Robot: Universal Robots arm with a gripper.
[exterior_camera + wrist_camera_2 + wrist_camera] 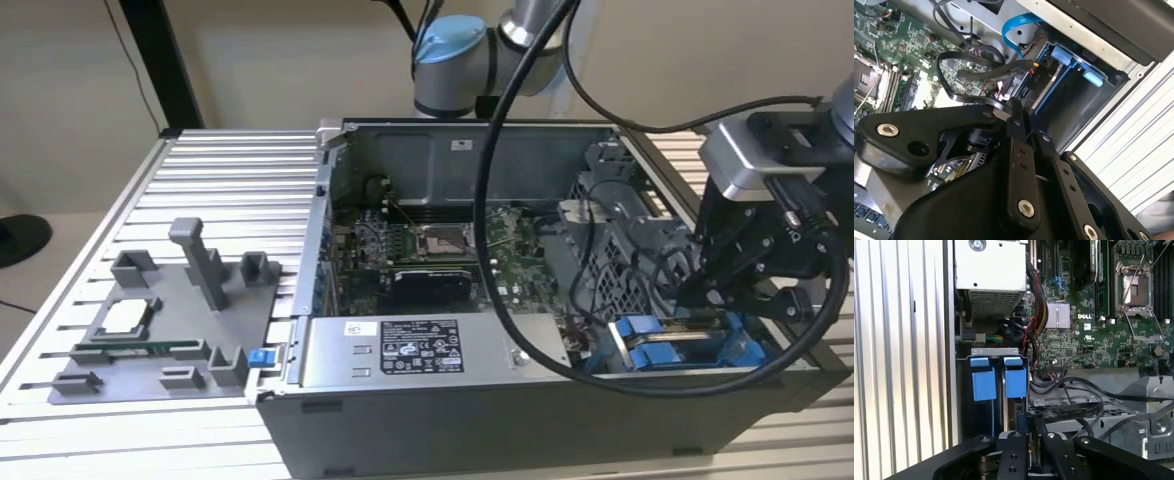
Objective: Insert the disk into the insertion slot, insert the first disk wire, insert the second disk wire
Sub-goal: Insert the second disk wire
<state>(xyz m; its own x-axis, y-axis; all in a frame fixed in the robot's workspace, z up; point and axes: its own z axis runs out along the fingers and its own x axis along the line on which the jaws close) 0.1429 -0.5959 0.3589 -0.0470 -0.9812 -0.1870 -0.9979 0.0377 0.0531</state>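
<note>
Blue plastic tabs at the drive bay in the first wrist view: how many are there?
2. The two blue tabs sit side by side at the mouth of the drive bay, one nearer the ribbed table, the other nearer the motherboard. Others may be hidden deeper.

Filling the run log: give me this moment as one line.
gripper: shut on thin dark cable | position: over grey drive bay with blue plastic clips, case corner | blue-framed disk carriers: seated in bay
</note>
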